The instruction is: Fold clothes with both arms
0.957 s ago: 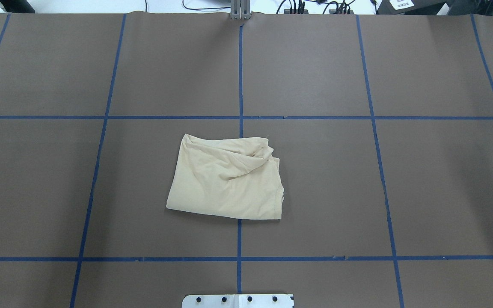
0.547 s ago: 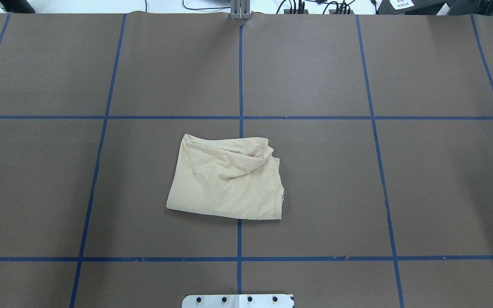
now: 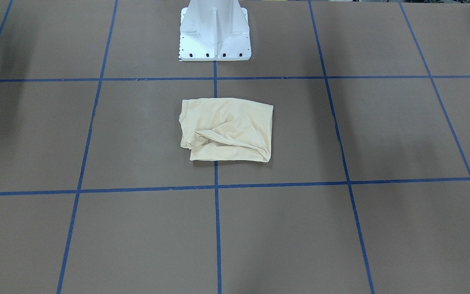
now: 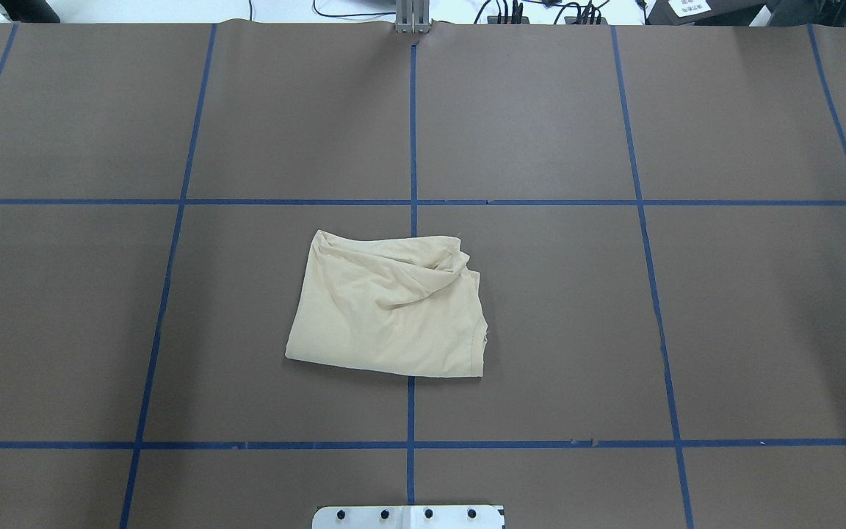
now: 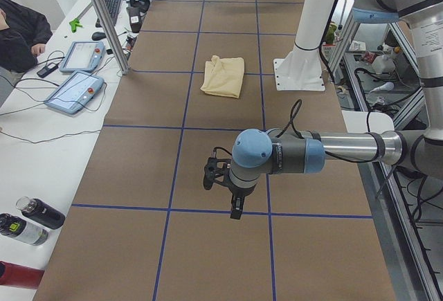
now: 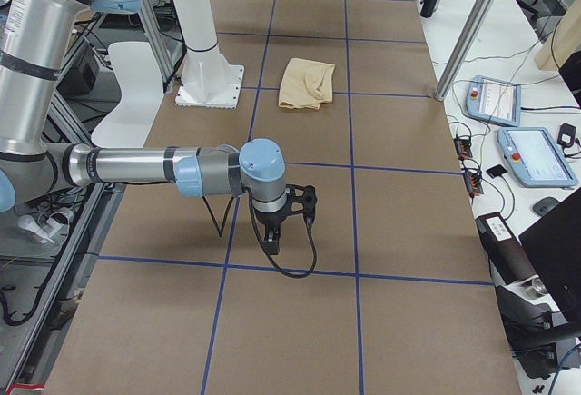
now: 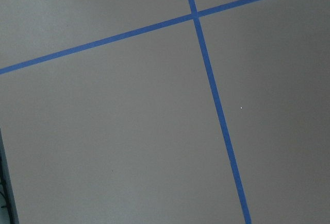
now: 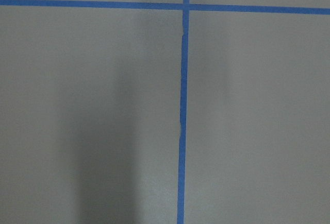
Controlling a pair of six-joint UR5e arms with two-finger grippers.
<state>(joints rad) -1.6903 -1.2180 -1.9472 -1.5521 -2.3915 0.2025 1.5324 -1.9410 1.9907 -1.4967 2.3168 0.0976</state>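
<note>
Across one brown table (image 4: 540, 110) I log: one white pedestal (image 3: 214, 32); left arm (image 5: 325, 154) and right arm (image 6: 145, 164), two total, flanking it well apart; one folded cream T-shirt (image 4: 386, 308) near its front; left gripper (image 5: 234, 212), right gripper (image 6: 275, 245), both open and holding nothing.

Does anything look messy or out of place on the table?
The folded T-shirt isn't neat: its far edge is bunched into creases toward the robot's right, and its outline is skewed. Nothing else stands out.

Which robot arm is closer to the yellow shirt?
Neither clearly. The shirt lies central on the table; the left gripper hangs toward one end, the right gripper toward the other, similarly far.
</note>
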